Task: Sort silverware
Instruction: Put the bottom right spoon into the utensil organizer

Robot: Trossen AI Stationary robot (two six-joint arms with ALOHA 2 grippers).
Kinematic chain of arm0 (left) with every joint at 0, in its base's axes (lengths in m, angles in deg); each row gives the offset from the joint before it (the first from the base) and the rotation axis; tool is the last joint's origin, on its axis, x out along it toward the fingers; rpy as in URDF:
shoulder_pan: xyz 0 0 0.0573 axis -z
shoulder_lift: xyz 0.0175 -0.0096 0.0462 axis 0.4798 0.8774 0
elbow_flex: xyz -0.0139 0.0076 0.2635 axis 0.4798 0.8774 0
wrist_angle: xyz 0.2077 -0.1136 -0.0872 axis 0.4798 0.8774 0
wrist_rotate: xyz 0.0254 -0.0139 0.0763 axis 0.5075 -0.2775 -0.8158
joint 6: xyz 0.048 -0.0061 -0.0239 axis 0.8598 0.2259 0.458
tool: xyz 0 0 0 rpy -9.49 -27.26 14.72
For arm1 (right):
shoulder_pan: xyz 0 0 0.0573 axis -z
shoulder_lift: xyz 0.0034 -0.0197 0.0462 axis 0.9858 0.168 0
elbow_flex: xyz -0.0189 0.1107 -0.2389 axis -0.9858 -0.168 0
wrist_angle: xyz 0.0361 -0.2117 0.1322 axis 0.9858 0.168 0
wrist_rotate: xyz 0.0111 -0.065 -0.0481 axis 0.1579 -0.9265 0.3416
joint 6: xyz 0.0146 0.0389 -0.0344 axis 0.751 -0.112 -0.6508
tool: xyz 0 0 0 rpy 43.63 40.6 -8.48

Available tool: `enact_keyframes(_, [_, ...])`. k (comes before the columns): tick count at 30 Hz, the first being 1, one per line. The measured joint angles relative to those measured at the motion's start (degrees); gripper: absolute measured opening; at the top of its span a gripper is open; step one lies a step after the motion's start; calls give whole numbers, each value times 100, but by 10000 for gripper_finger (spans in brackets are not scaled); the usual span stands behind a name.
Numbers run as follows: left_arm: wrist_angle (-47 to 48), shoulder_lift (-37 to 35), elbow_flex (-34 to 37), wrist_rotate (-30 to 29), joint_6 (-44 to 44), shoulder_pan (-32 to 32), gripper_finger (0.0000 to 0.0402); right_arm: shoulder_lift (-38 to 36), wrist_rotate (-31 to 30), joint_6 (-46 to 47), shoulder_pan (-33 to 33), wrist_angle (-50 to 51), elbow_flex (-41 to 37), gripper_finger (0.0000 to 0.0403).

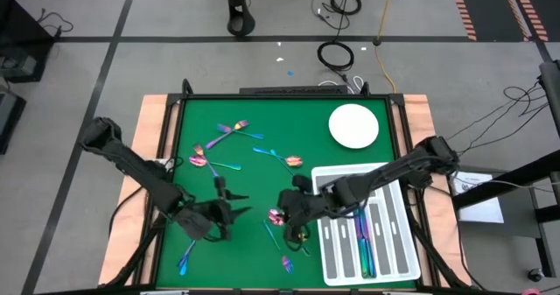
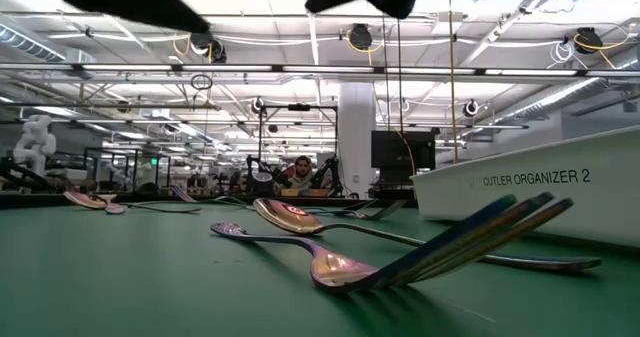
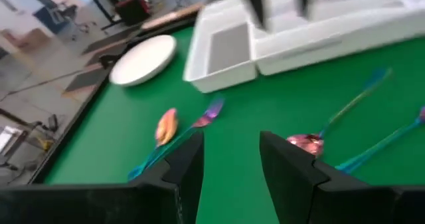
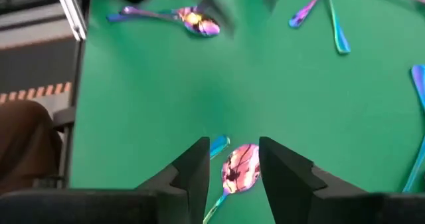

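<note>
Your right gripper (image 4: pixel 231 167) hung open over a glossy pink spoon (image 4: pixel 239 169) on matte green tabletop (image 4: pixel 166 84); left gripper (image 3: pixel 231 164) open, empty.

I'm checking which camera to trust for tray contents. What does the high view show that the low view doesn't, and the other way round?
Only the high view shows the round white plate, the inside of the white tray with a few pieces already lying in its slots, and both arms: the left gripper and the right gripper, both open above the green mat. Only the low view shows the lettering on the tray's side wall and the room behind, with a person far off. Both show the tray and loose silverware on the mat.
</note>
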Motion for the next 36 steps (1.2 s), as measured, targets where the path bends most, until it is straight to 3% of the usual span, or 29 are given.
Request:
enact_keyframes(6, [-858, -1364, 1033, -159, -70, 206, 148, 489, 0, 95, -1, -579, -6, 119])
enact_keyframes(11, [-1289, -1944, 1211, -171, 101, 245, 148, 832, 155, 428, 39, -1078, -7, 119])
enact_keyframes(16, [-1289, -1848, 1213, 213, 32, 245, 148, 909, 693, 1033, 119, -786, -7, 118])
enact_keyframes(19, [-1293, -1727, 1213, 503, 30, 247, 148, 909, 596, 1352, 113, -562, -7, 118])
enact_keyframes(25, [-1337, -1689, 1215, 498, 65, 241, 148, 909, 555, 1878, 114, 80, -7, 118])
enact_keyframes(36, [-1334, -1689, 1215, 488, -47, 241, 148, 1315, 450, 1965, -36, 171, -2, 118])
